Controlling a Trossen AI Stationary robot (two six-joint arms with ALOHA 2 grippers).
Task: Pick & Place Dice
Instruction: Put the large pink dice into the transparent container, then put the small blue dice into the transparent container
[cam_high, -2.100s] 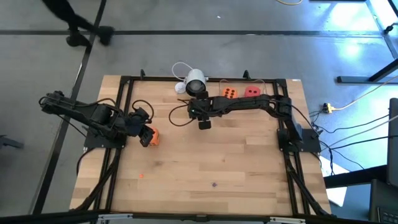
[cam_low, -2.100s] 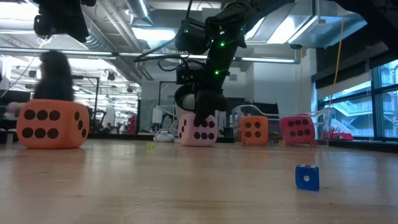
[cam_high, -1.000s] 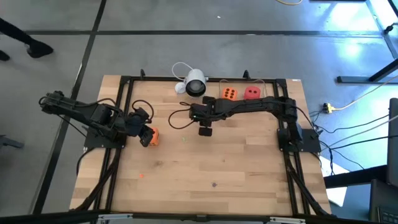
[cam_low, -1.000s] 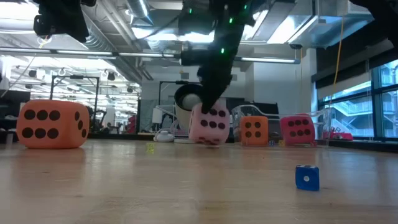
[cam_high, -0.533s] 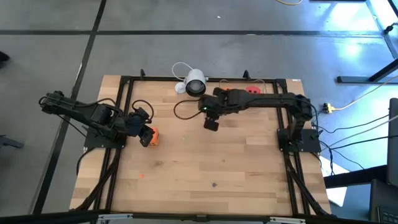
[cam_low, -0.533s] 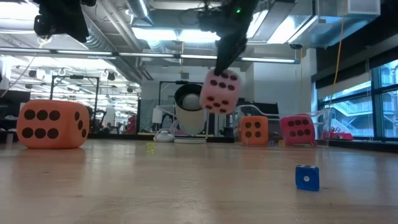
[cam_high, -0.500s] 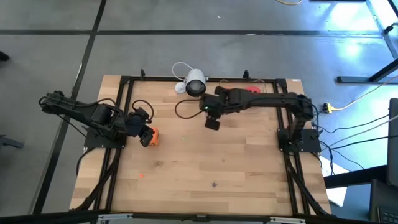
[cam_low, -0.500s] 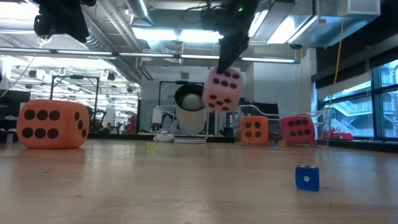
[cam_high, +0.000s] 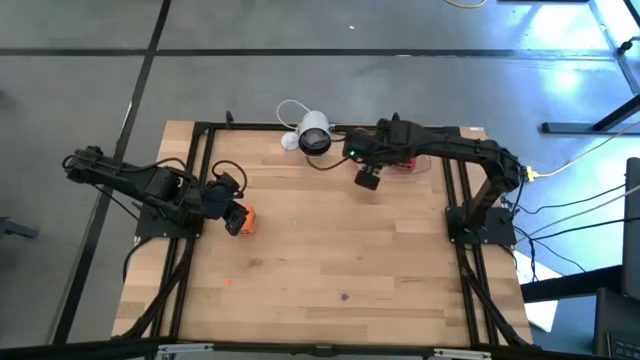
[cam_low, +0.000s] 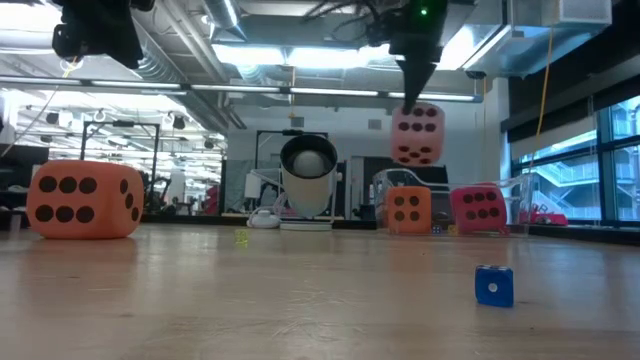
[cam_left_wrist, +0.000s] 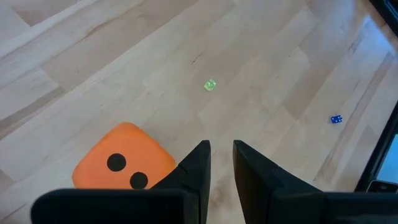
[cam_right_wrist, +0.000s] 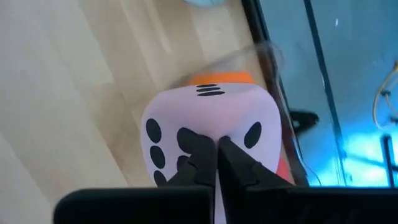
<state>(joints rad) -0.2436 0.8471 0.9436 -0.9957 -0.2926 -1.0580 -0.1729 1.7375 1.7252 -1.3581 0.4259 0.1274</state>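
Near edge of the counter (cam_low: 250, 310): a small blue die (cam_low: 493, 285) sits on the bare wood, on the low view's right.
Left side of the counter: a large orange die (cam_low: 84, 201) rests on the wood, its six-dot face toward the low camera; just beside it from above hangs the left end effector (cam_high: 233, 218).
Left end effector state: fingers (cam_left_wrist: 194, 163) stand a narrow gap apart with nothing between them — the orange die lies beside them, not gripped.
Mid-counter: a tiny green die (cam_left_wrist: 210, 85) lies alone on the planks, well apart from the others.
Right end effector (cam_high: 368, 180): over the far part of the counter, raised well above the wood, its arm reaching in from the right.
Right end effector state: pinched tight into the soft top of the pink die (cam_low: 417, 134) — the fingers (cam_right_wrist: 200, 154) dig into its surface.
Pink die: held in the air, clear of the counter, slightly tilted, above the row of dice at the back.
Far edge: a smaller orange die (cam_low: 408, 210) and a red die (cam_low: 478, 209) stand side by side in a clear plastic bin, near each other.
Far edge, centre: a white round camera (cam_low: 307, 163) with a black lens stands left of those two dice.
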